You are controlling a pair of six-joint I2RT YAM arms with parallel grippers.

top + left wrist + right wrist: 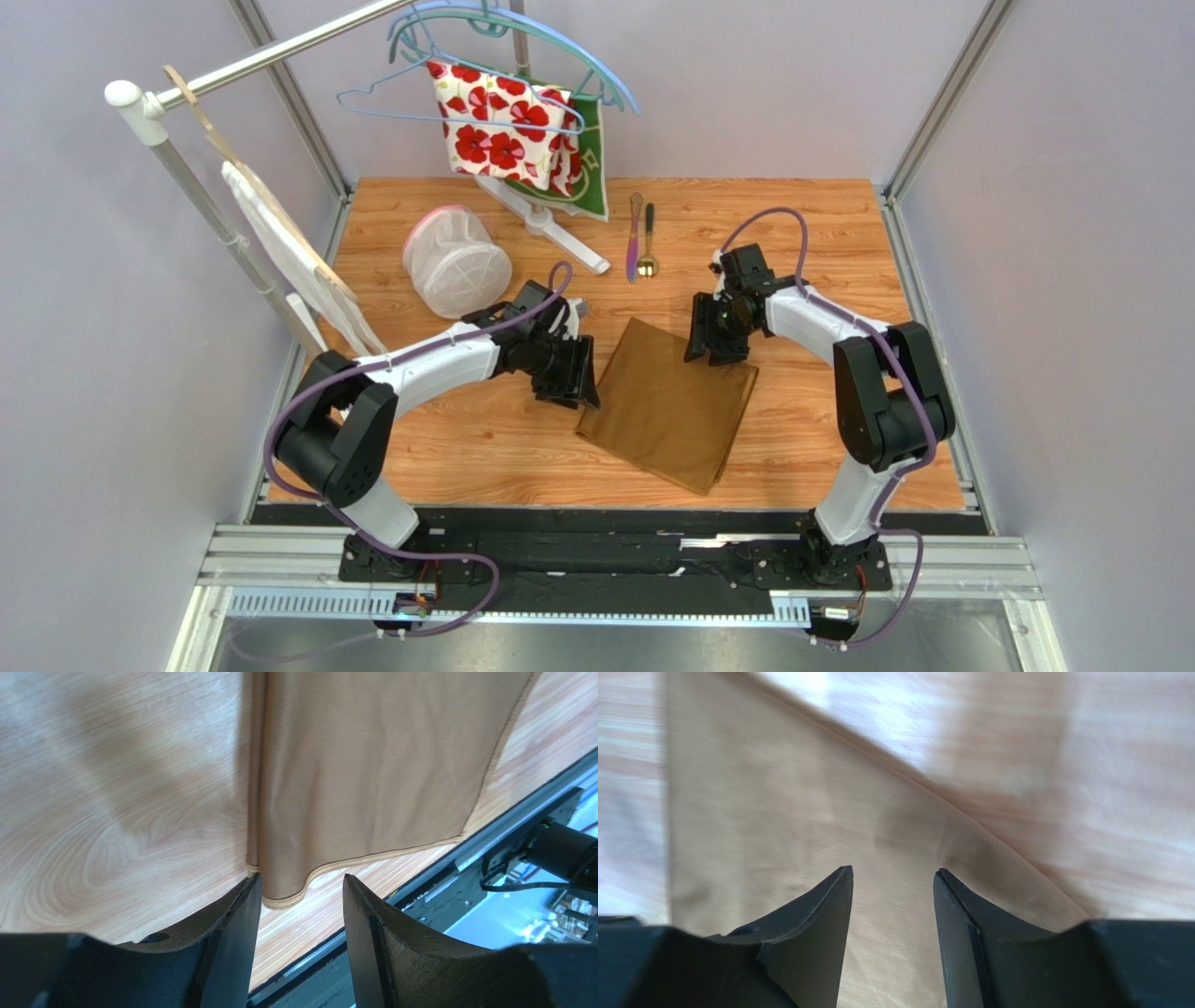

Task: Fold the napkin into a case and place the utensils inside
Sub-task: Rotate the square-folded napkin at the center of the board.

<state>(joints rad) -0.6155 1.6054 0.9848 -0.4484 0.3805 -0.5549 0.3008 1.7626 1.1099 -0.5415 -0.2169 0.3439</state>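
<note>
Left gripper [302, 884] hangs low at the left edge of the shiny golden-brown satin napkin [671, 406], jaws apart, nothing held; a hemmed corner lies between the fingers. I see the napkin folded, flat on the wooden table [828, 238]. Right gripper [894, 875], jaws likewise parted and empty, sits over its far right corner. Beyond, the purple-pink knife-like stick [634, 235] and the gold-bowled, dark-handled spoon [648, 241] lie side by side.

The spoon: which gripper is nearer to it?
Right. The right gripper hovers over the napkin's far edge, a little near-right of the spoon; the left gripper is at the napkin's left edge, farther from it.
</note>
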